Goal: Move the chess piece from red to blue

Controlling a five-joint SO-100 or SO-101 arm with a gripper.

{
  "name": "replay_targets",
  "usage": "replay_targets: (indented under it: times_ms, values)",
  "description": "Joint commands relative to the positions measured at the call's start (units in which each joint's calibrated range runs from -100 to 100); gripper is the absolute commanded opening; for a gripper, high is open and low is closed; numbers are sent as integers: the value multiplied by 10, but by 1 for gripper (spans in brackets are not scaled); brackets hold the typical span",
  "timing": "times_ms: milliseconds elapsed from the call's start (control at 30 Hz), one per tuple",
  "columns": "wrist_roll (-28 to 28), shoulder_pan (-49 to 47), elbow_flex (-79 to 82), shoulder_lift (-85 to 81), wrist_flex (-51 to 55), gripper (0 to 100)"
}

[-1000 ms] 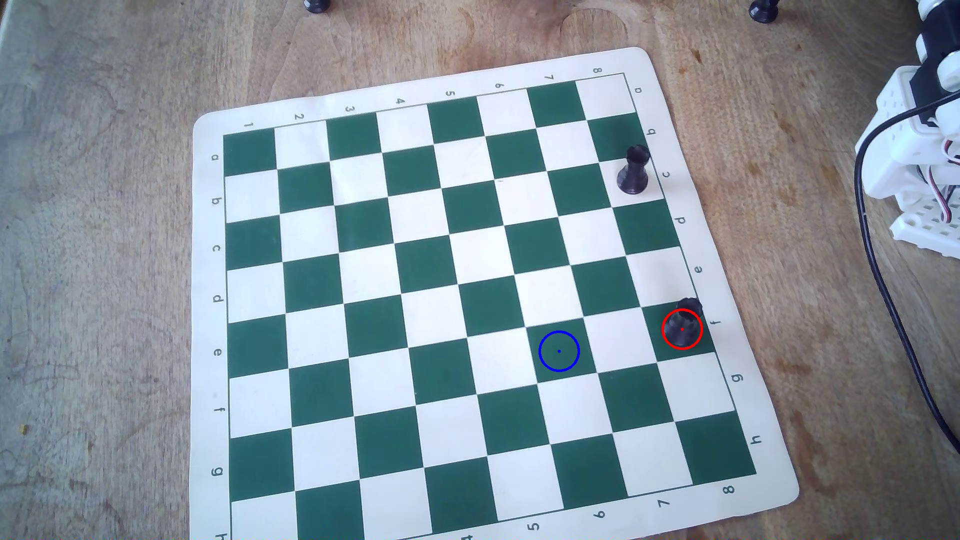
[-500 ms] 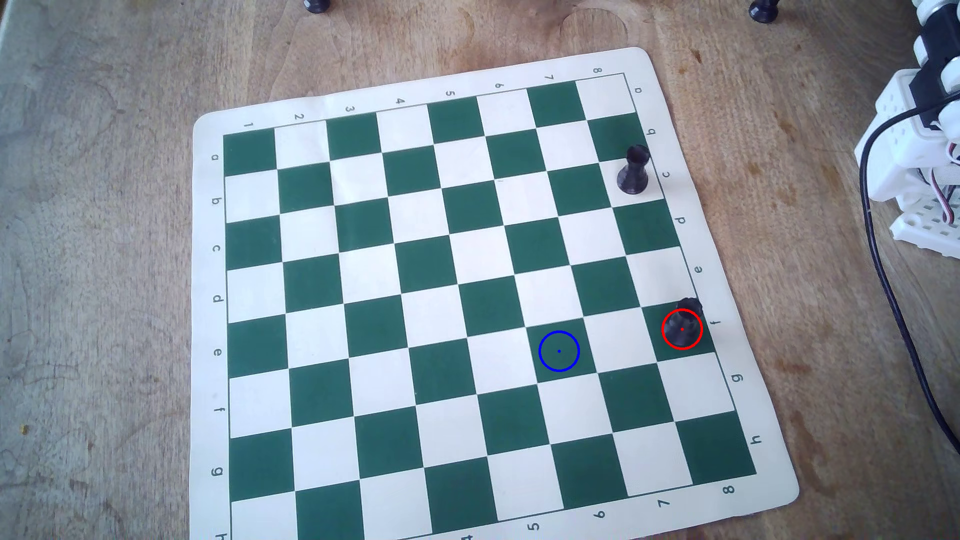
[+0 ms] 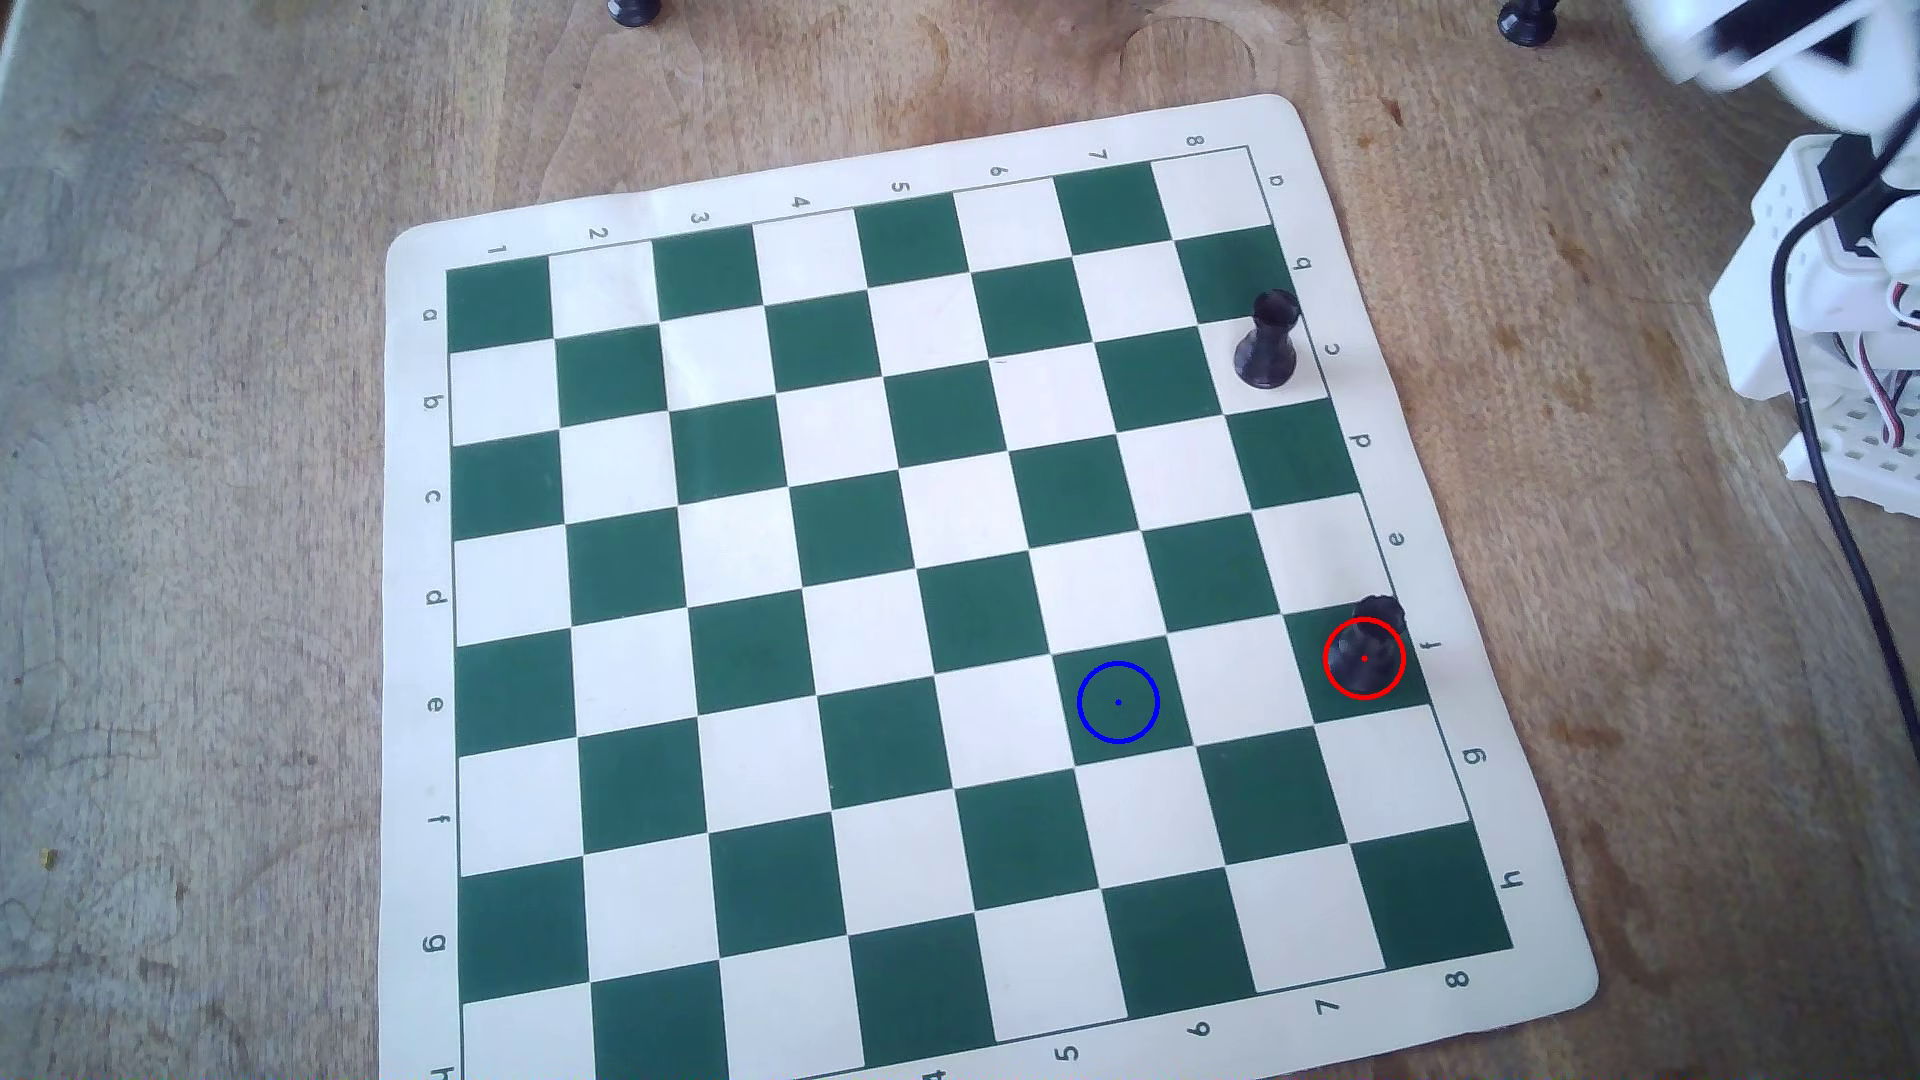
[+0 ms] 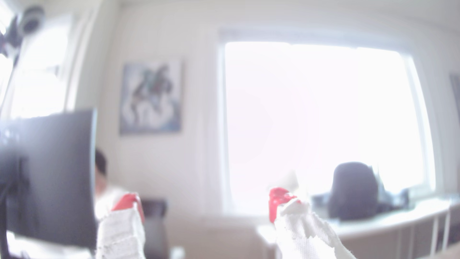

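Note:
In the overhead view the black chess piece (image 3: 1369, 646) with a bumpy crown stands on a green square at the board's right edge, inside the red circle (image 3: 1327, 665). The blue circle (image 3: 1118, 702) marks an empty green square two squares to its left. The white arm (image 3: 1829, 260) is at the top right, off the board; its gripper does not show there. In the wrist view the gripper (image 4: 204, 201) points up at the room, wide open and empty, with red-tipped white fingers (image 4: 127, 201). No board shows in the wrist view.
A second black piece (image 3: 1270, 341) with a smooth head stands near the board's upper right edge. Two more dark pieces (image 3: 634, 10) (image 3: 1527, 21) sit on the wooden table at the top edge. A black cable (image 3: 1839, 519) runs down beside the board's right side.

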Motion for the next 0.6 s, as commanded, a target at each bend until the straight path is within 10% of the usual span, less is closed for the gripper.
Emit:
replay_targets:
  times_ms: [0,233,567]
  values:
    - [-20,5,-105,-4,251,35]
    - [-43,2,-317,-4,668,38]
    - [-40,-99,-492,90,997,33]
